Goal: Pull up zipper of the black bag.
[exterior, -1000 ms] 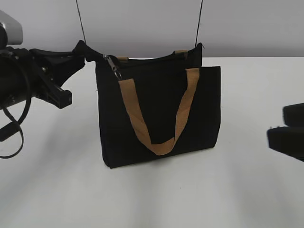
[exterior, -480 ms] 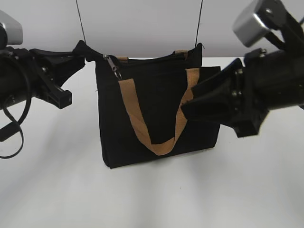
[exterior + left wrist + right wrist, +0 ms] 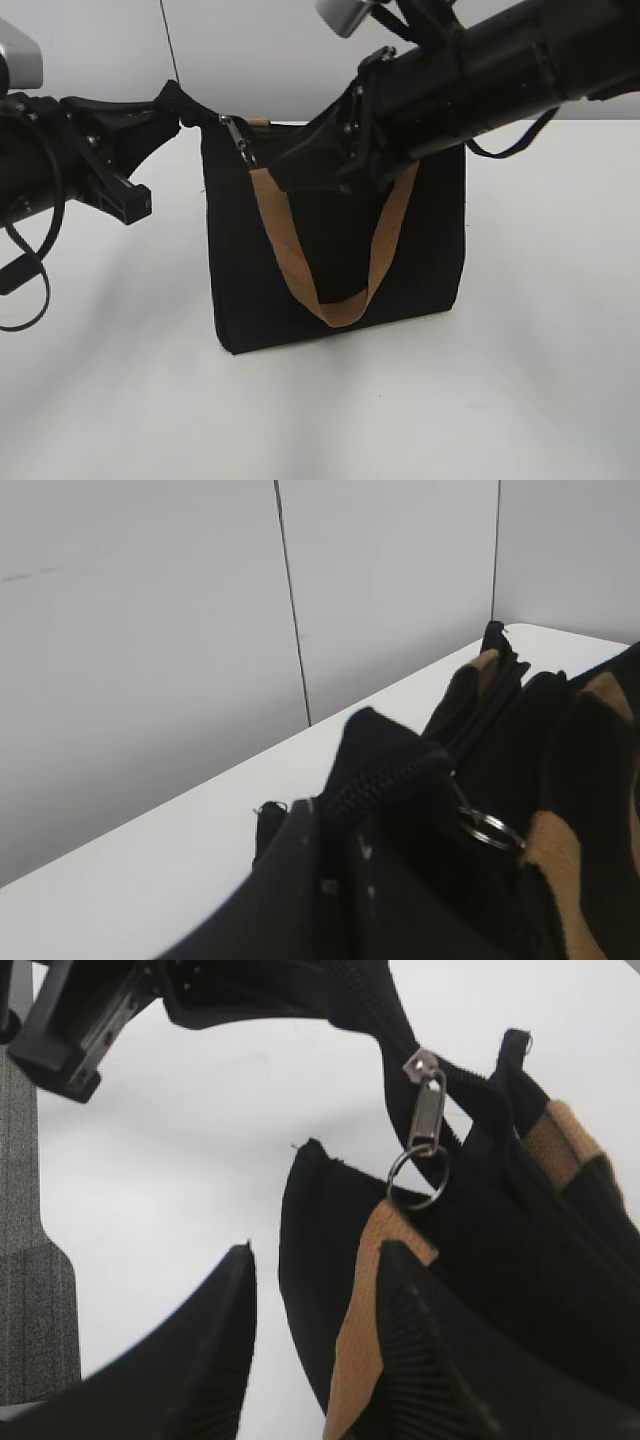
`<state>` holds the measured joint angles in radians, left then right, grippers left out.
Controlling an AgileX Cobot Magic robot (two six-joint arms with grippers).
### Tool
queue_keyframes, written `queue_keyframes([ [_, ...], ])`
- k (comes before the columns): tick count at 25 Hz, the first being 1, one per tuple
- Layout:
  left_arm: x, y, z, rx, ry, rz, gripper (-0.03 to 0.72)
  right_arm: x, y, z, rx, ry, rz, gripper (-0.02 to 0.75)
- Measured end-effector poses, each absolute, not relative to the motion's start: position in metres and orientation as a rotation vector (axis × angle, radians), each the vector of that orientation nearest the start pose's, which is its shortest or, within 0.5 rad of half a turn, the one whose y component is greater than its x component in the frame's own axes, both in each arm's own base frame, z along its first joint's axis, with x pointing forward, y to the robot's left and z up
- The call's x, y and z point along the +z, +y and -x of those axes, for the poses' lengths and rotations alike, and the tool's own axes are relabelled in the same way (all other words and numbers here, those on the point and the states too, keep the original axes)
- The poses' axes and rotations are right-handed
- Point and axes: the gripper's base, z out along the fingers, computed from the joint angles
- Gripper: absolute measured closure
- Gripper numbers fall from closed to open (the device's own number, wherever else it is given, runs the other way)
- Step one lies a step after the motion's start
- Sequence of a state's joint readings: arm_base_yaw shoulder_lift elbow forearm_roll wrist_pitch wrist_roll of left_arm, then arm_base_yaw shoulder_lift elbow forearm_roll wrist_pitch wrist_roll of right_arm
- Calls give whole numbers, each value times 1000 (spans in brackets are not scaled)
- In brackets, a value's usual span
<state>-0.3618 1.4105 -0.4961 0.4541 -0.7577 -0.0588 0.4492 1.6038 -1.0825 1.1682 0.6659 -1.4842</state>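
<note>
The black bag [image 3: 335, 240] stands upright mid-table, soft floppy fabric, so you want the zipper [image 3: 428, 1110] by its little metal pull and ring at the left top corner, not the cloth. Your left gripper [image 3: 178, 108] is clamped on that corner's tail. Your right gripper [image 3: 315, 1350] hangs spread just under the pull, though its arm hides the zipper line.

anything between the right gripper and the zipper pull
Only the tan handle and bag edge; right gripper is open just below the pull, right wrist view.
</note>
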Motion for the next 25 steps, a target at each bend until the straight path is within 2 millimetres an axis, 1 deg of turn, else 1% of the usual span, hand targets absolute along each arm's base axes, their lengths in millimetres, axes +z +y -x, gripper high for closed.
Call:
queue_keyframes([
  [4,228,-119,-238,-319,1522,-750,676,262,213,-302,718,1884,1221,421],
  [7,228,-120,-238,-320,1520,-749,676,256,223,-313,712,1884,1222,421],
  [11,228,-120,-238,-321,1518,-749,676,247,228,-325,703,1908,1183,421],
  [17,228,-120,-238,-321,1518,-749,677,237,231,-335,741,1960,1041,427],
  [19,228,-120,-238,-321,1518,-749,677,236,231,-336,752,1968,1017,461],
  [20,228,-120,-238,-321,1518,-749,677,236,231,-336,751,1969,1010,496],
  [23,228,-120,-238,-321,1518,-749,677,236,231,-337,753,1970,1002,638],
  [24,228,-120,-238,-321,1518,-749,677,236,231,-337,753,1970,1002,672],
  [25,228,-120,-238,-321,1518,-749,677,236,231,-337,750,1970,1006,671],
])
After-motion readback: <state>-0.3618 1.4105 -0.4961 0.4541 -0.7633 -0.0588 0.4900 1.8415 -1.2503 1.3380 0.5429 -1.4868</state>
